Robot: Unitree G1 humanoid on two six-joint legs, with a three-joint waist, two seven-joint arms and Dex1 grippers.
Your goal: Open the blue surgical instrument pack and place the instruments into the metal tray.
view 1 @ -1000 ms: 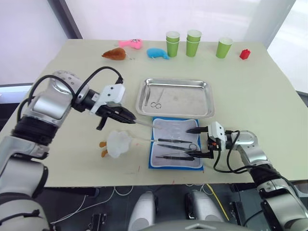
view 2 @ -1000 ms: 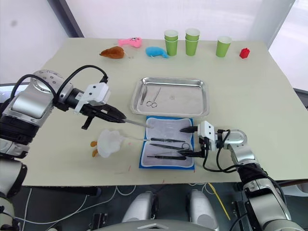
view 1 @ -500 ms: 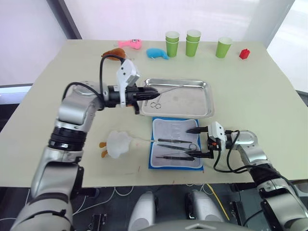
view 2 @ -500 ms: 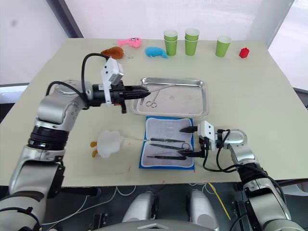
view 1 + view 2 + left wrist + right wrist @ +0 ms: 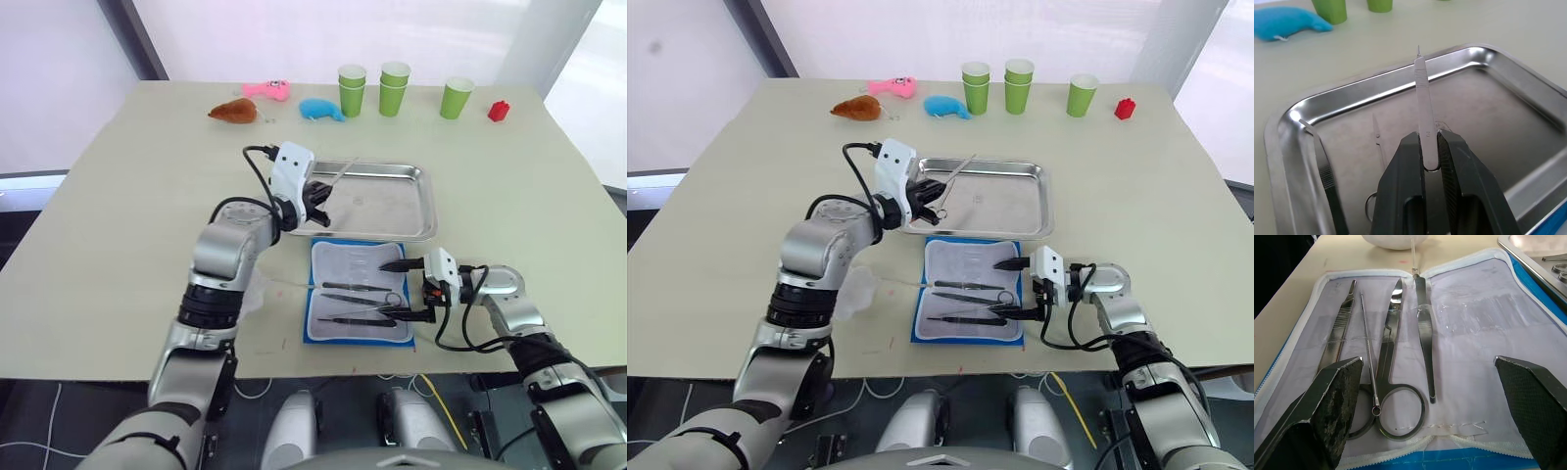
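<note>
the left gripper (image 5: 1429, 147) hangs over the left end of the shallow rectangular shiny steel tray (image 5: 416, 230), its two black fingers (image 5: 1406, 161) pinching a thin flat silver scalpel-like handle (image 5: 1424, 107) that slants up and away towards the tray's far rim. on the tray floor below it lie a pair of small silver scissors with ring handles (image 5: 940, 203) and a slim straight silver tool (image 5: 1327, 171) along the left wall.

just near of the tray, the flat blue fabric instrument pack (image 5: 359, 294) lies open on the pale table (image 5: 137, 176), its grey-white lining up. on the lining rest silver ring-handled scissors (image 5: 1393, 377), a straight silver tweezers (image 5: 1424, 347), a thin probe (image 5: 1367, 362) and a ridged silver handle (image 5: 1342, 328).

the right gripper (image 5: 1430, 396) sits at the right edge of the pack, its fingers spread wide apart, one on each side of the tools' near ends, holding nothing.

at the far edge stand light green paper cups (image 5: 394, 86), a blue whale toy (image 5: 319, 108), a pink toy (image 5: 266, 90), a brown toy (image 5: 233, 111) and a small red block (image 5: 500, 110).
</note>
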